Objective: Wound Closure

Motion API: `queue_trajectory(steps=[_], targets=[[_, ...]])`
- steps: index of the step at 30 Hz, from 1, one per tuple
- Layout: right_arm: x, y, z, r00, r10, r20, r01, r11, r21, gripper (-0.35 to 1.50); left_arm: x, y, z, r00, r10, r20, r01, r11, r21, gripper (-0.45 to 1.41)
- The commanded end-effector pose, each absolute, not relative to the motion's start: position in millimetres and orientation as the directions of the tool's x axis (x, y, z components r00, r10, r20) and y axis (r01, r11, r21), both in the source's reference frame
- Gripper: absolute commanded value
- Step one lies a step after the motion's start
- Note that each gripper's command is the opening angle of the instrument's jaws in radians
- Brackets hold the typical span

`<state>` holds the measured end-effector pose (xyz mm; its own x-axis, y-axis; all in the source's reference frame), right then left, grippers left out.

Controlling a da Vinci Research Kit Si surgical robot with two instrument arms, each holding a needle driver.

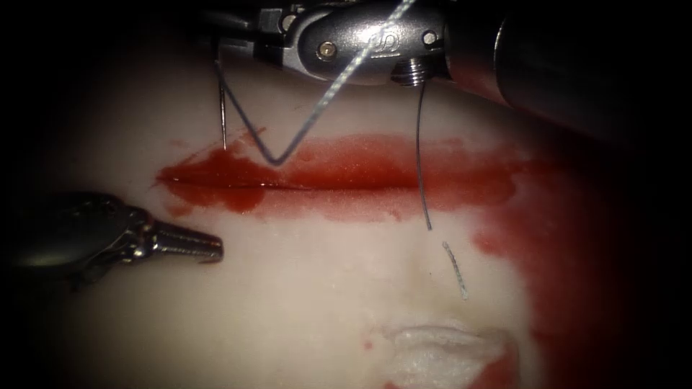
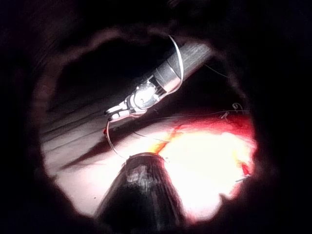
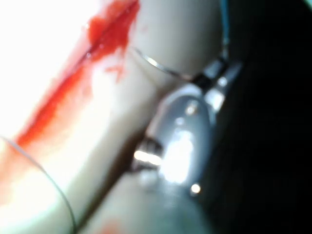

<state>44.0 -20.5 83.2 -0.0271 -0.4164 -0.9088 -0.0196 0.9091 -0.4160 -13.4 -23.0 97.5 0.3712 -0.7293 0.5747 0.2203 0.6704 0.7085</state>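
Observation:
The tissue (image 1: 303, 288) has a horizontal cut (image 1: 288, 176) wet with red fluid. My right tool (image 1: 238, 39) reaches in from the upper right, its jaws shut on the needle (image 1: 223, 108) near its thread end. The needle hangs down with its tip at the tissue just above the cut's left end; I cannot tell if it has entered. Thread (image 1: 317, 115) runs from the needle in a V down to the cut and back up past the tool. My left tool (image 1: 205, 246) lies below the cut's left end, jaws shut on nothing. The right wrist view shows the needle (image 3: 156, 63) held in the right tool (image 3: 219, 78).
A second thread (image 1: 420, 158) hangs from the right tool's wrist across the cut. A short cut end of thread (image 1: 455, 270) lies below it. White gauze (image 1: 447, 349) sits at the near edge. Red fluid (image 1: 548, 216) spreads over the tissue's right side.

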Motion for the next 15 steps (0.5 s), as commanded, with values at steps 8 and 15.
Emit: queue_trajectory(steps=[8,15], targets=[[45.1,-20.1,83.5,-0.024,-0.428,-0.903,-0.006,0.904,-0.428,-0.35,-13.9,-21.8,97.1,0.366,-0.731,0.576,0.221,0.669,0.709,-0.45],[45.3,-20.2,83.7,-0.016,-0.457,-0.889,0.004,0.889,-0.457,-0.35,-14.0,-21.9,97.2,0.378,-0.729,0.571,0.23,0.671,0.705,-0.45]])
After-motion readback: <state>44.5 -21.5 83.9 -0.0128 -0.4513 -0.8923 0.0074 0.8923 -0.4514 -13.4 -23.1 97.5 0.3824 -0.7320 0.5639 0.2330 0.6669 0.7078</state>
